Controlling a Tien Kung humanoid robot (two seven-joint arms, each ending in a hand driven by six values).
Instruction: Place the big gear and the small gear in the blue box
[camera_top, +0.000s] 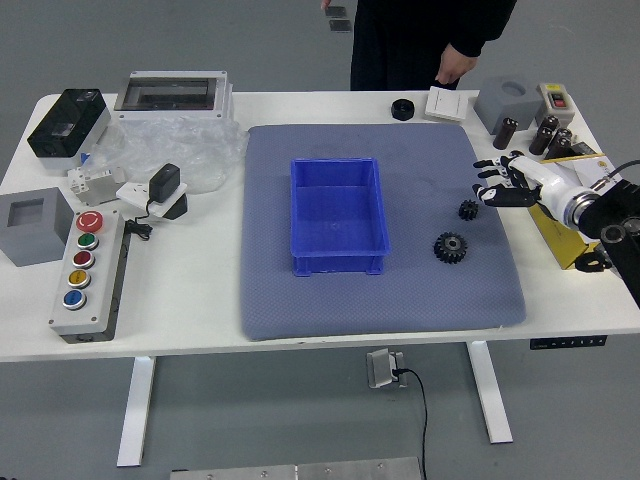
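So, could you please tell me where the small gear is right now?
In the head view, the small gear lies on the mat's right side, just beyond the big gear.

Right hand (522, 184) black with white shell (548, 184); silvery wrist ring (579, 208); black arm (625, 222); thin dark cable (614, 172).

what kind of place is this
Probably a robotics lab or test workshop: a robot hand reaches over a white table holding gears and a panel of coloured buttons.

The right robot hand (512, 185) reaches in from the right, fingers loosely spread.
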